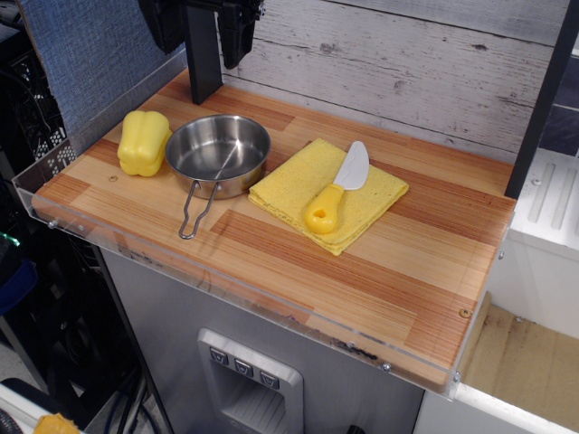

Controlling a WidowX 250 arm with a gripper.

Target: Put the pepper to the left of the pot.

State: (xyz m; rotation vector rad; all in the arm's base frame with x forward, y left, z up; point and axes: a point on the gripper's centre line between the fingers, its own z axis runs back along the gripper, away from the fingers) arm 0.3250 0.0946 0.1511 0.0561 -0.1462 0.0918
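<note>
Since only one view is given, everything here is placed against the pot [218, 154], which sits toward the back left of the wooden table [380, 262] with its wire handle pointing to the front edge. Just left of the pot stands the pepper [143, 142], upright, close beside the rim and perhaps touching it, which I cannot tell for sure. That is the spot the task names, so by my judgement the placing looks done. Right of the pot lies a folded yellow cloth [375, 194], and a toy knife [336, 192] rests on top of it, well out of the way. Above and behind the pot hangs the gripper [222, 32], raised clear and holding nothing visible; its upper body is cut off by the frame, but its tips are in view and it is wide open.
</note>
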